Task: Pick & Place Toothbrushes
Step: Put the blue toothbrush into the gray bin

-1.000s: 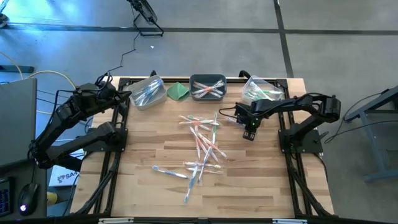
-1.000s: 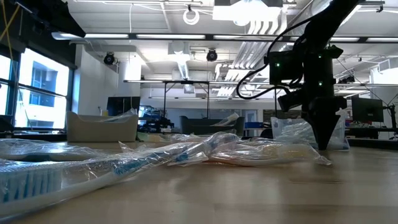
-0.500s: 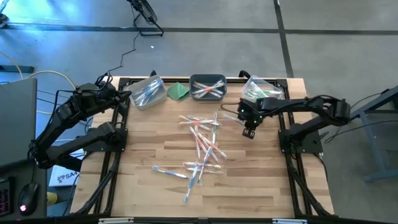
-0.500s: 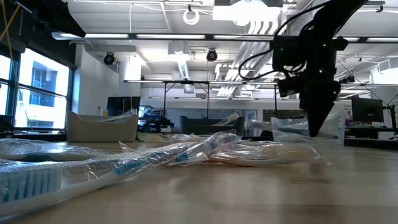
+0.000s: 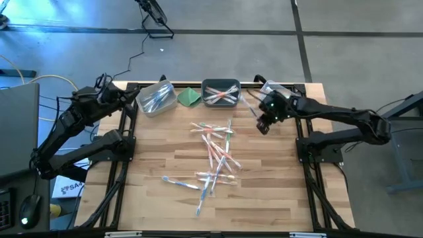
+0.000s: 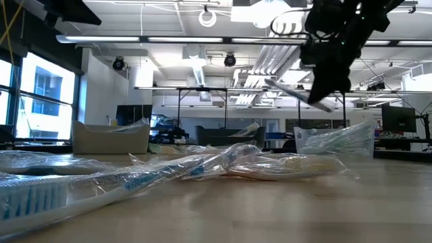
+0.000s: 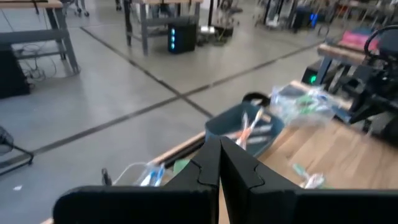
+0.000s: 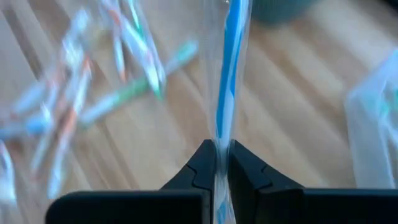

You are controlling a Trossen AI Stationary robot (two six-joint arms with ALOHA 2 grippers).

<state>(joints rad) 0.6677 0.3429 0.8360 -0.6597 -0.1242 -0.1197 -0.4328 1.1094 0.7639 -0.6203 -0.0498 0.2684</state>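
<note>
High view: the right claw (image 5: pixel 263 125) is hovering off the surface (image 5: pixel 158 158) near its far right bin (image 5: pixel 274 92).

Low view: it is pinching a toothbrush (image 6: pixel 297 93), lying near level, slightly tilted.

Right wrist view: the toothbrush's long axis is pointing straight ahead.

Left wrist view: the left claw (image 7: pixel 219 177) is sitting pressed together.

Robotics lab or open industrial workspace. Polished concrete floor (image 5: pixel 218 16) with seams; exposed ceiling ducts (image 6: pixel 270 30) and strip lights (image 6: pixel 135 39); large windows (image 6: pixel 47 94); rows of black-framed benches (image 6: pixel 202 101) with monitors (image 6: pixel 398 120). Wooden desk (image 5: pixel 158 158) on black frame, cables trailing across floor.
</note>
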